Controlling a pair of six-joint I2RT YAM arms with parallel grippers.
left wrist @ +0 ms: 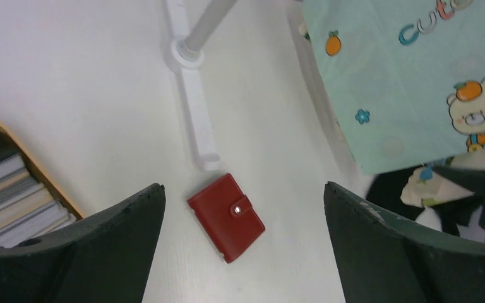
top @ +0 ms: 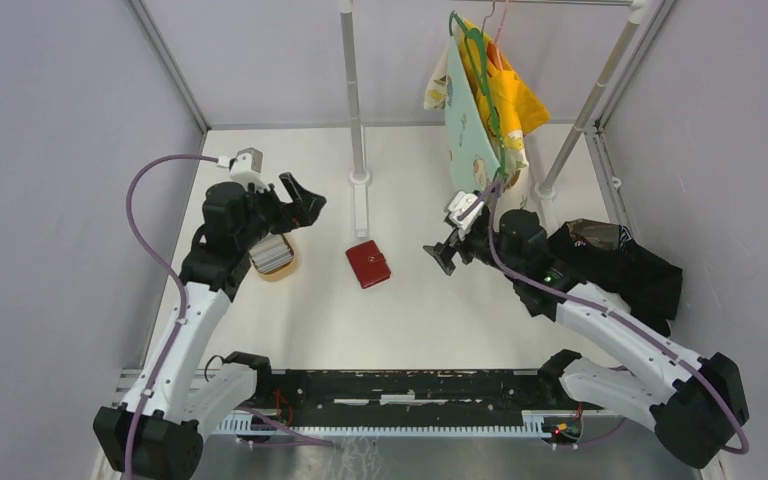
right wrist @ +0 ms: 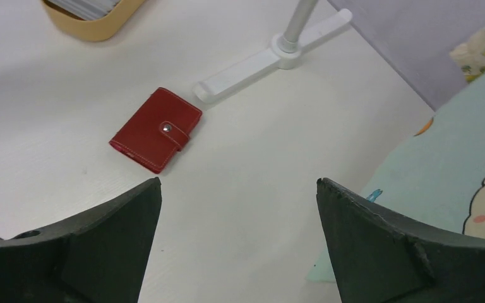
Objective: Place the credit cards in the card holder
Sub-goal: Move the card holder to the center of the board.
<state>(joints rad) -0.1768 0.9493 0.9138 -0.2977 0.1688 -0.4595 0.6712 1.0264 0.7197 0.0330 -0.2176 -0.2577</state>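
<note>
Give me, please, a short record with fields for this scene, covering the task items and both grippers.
card holder: red, closed with its tab snapped, flat on the table, between the two arms
credit cards: stacked in the tan tray, none taken out
tray to holder: apart, tray on the left side
left gripper: open, empty, near the tray
right gripper: open, empty, right of the holder
progress: holder not yet opened, nothing gripped

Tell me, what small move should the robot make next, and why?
Probably lower the open right gripper toward the card holder: it lies snapped shut, so no card fits yet. The credit cards sit in the tan tray near the open left gripper.
</note>
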